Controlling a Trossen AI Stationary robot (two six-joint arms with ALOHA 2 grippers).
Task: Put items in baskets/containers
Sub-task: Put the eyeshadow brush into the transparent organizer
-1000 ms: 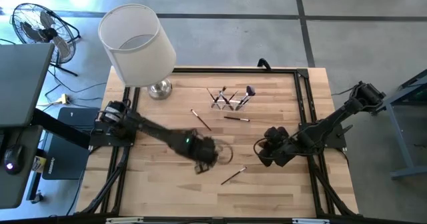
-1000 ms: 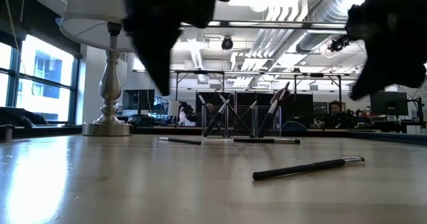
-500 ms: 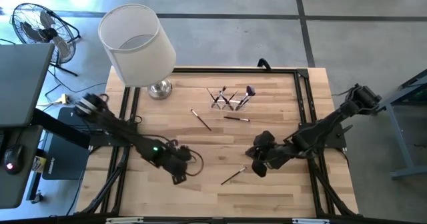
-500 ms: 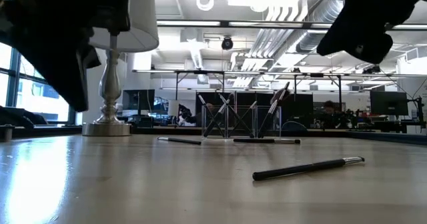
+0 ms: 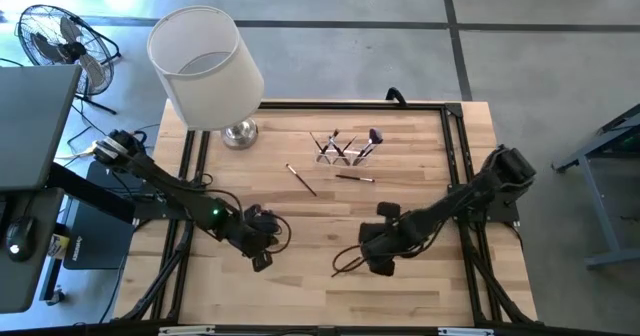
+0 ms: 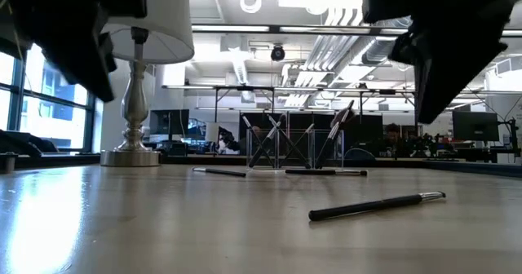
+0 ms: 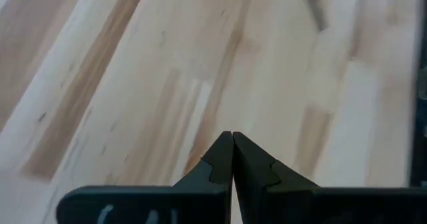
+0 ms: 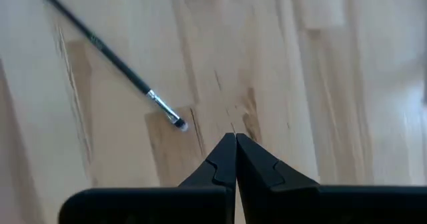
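A slim dark makeup brush [image 5: 342, 268] lies flat on the wooden table near its front edge; it also shows in the right wrist view [image 8: 113, 64] and in the low view [image 6: 377, 205]. My right gripper [image 5: 378, 266] hovers shut just to the right of this brush's bristle tip [image 8: 179, 124], touching nothing. My left gripper [image 5: 262, 262] hangs shut over bare wood at the front left [image 7: 232, 137]. A small clear holder [image 5: 345, 148] at the far middle has several brushes standing in it. Two more brushes [image 5: 300, 179] [image 5: 355, 178] lie flat in front of it.
A lamp with a big white shade [image 5: 205, 66] and a silver base [image 5: 240, 133] stands at the table's far left corner. A black frame [image 5: 452, 156] runs along the table's edges. Bare wood lies between the two grippers and in the table's middle.
My left gripper has swung from the front middle toward the table's left edge, staying low. My right gripper has moved toward the near edge and leftward to the near brush, rolling its wrist. The brushes have stayed where they were.
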